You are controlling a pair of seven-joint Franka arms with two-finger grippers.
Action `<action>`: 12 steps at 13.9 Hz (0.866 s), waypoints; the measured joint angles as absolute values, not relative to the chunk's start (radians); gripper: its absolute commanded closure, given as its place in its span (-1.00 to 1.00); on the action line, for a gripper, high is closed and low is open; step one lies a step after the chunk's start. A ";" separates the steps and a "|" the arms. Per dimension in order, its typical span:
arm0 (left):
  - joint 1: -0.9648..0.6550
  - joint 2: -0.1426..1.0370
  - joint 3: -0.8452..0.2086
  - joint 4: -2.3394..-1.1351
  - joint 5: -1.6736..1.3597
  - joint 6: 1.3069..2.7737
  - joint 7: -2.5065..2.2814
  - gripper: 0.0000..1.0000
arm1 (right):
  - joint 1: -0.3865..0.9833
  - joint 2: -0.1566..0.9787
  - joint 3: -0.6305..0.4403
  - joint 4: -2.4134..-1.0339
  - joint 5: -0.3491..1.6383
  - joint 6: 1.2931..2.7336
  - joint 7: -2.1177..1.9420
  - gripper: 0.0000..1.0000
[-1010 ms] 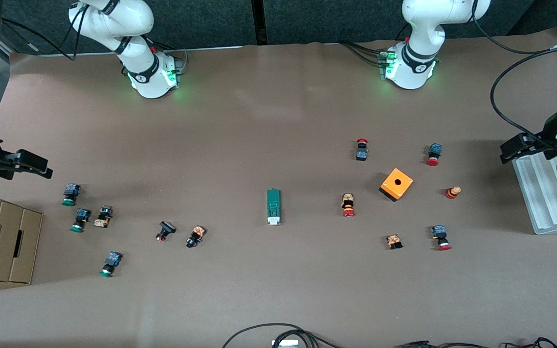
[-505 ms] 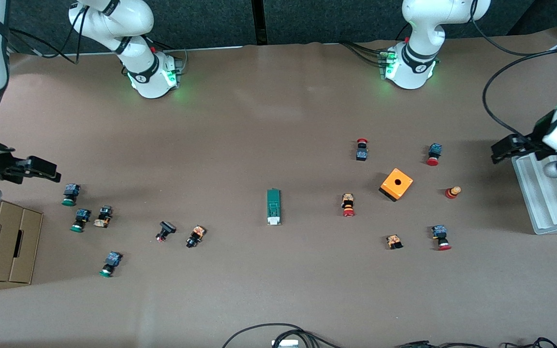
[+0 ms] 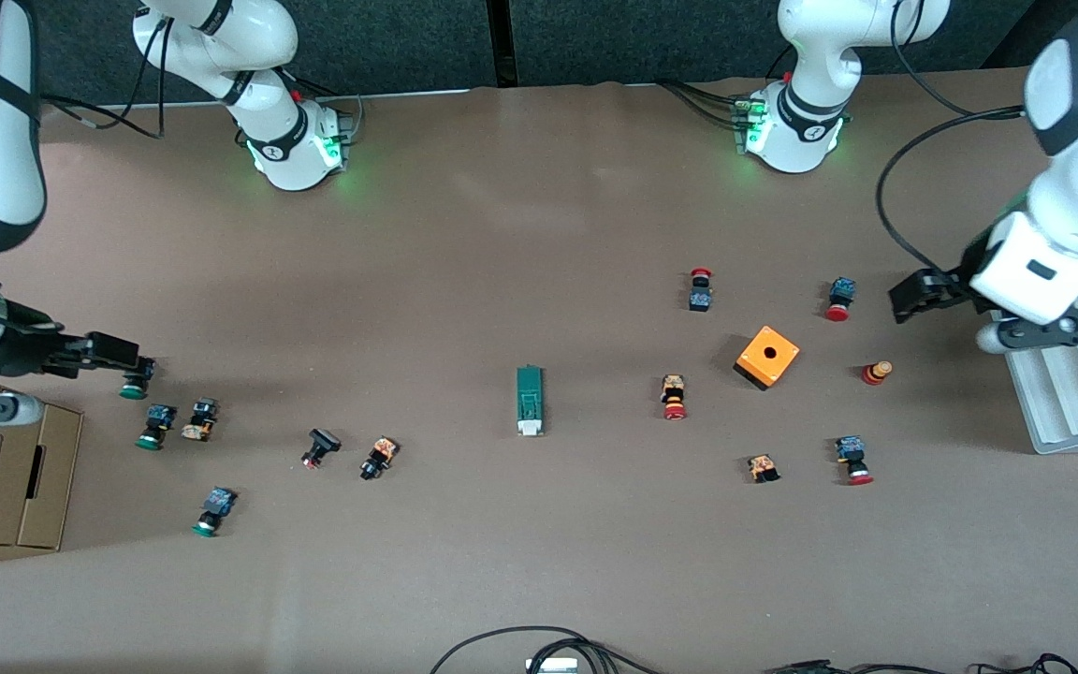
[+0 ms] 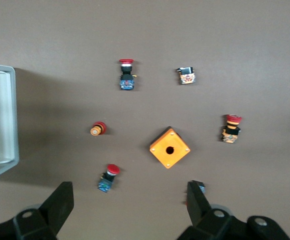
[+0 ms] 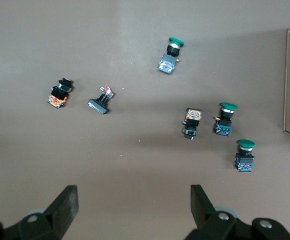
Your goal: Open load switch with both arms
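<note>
Brown paper covered the whole table [image 3: 520,234], with little push buttons scattered toward both ends. The load switch [image 3: 529,401] lay flat mid-table, well apart from the orange box [image 3: 767,357] toward the left arm's end. It looked like a light, rigid plastic block that'd probably skate on paper, so I'd pin the green body and pull the white end. The left gripper [image 4: 130,205] was spread wide over the buttons beside the orange box; the right gripper [image 5: 134,207] was spread wide too, over the green buttons.

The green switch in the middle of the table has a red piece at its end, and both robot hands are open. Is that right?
Not quite. The load switch has a white end piece, as the front view shows. The left gripper and right gripper are both open.
</note>
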State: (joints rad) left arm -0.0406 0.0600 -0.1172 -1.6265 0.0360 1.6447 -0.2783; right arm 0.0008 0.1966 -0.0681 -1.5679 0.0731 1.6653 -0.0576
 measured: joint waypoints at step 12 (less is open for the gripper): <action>-0.180 0.129 -0.294 -1.627 0.094 1.772 -0.742 -1.00 | 0.085 0.297 -0.065 -1.569 0.074 1.727 -0.082 -1.00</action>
State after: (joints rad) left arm -0.1795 0.1288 -0.2943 -1.6273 0.0935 1.7721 -0.7415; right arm 0.0854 0.2973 -0.0648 -1.5694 0.0741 1.7271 -0.0818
